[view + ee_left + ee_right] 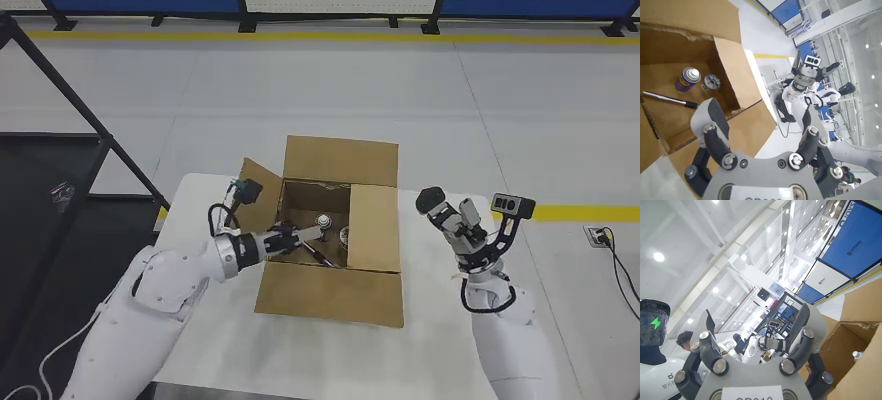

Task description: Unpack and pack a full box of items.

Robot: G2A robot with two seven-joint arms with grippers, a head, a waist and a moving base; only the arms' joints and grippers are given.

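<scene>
Open cardboard box (330,295) on the white table (430,340), 3 flaps folded out, the right one leaning inward over part of the opening. Top view: left gripper (287,239) is over the box's left edge, inside the opening; right gripper (447,208) is raised off to the box's right, well apart from it.

Box contents, left wrist view: 3 items on the box (677,45) floor.
- spray can (687,79), upright, white nozzle top, purple-blue label with a yellow patch, print too small to read.
- metal cylinder (710,82) with holes in its top face, just beside the can.
- metal rod (668,99) with a black tip, lying flat, nearer the left gripper (760,108) than the other 2.

Top view shows the can (324,222) and the cylinder (345,235) as small shapes, no label detail.

Left gripper: fingers spread wide, nothing between them, not touching any item.

Right wrist view: right gripper (755,311) fingers spread wide and empty, pointing up and away from the table. The box (853,306) sits at the side, and a white cap (857,354) pokes above a flap edge; cannot tell which item it belongs to.

Each wrist view shows a white sticker (762,192) on the gripper base, its print cut off at the frame edge.
</scene>
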